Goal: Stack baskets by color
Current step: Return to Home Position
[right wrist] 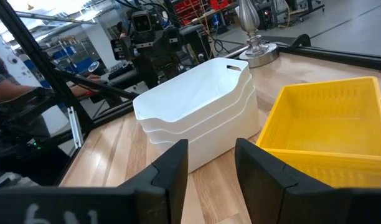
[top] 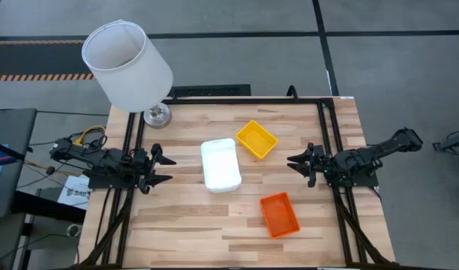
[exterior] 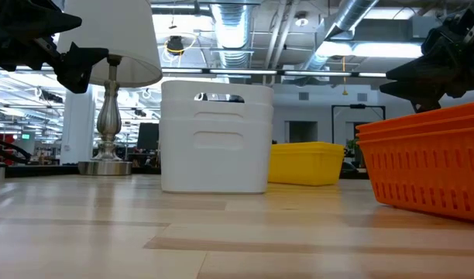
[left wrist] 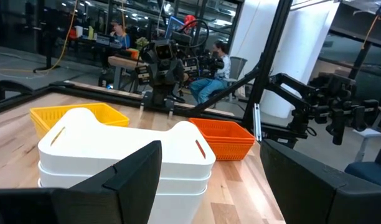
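High view, wooden table [top: 184, 232], stacked white plastic baskets [top: 220, 165] centre, yellow plastic baskets [top: 256, 139] just beside, orange mesh baskets [top: 279, 214] apart; left end effector [top: 163, 169] and right end effector [top: 298, 168] spread, empty

- From above, the white stack [top: 220, 165], yellow stack [top: 256, 139] and orange stack [top: 279, 214] each show as a single outline, so the baskets in each cannot be counted there.
- In the low view the yellow stack is partly hidden behind the white stack, and the orange stack runs off the right edge.
- In the left wrist view the fingers [left wrist: 128, 180] of the left pincer [left wrist: 209, 146] cover part of the white stack's near side.
- In the right wrist view the yellow stack is cut off by the edge, and only the stem and base of the lamp [right wrist: 256, 46] show.
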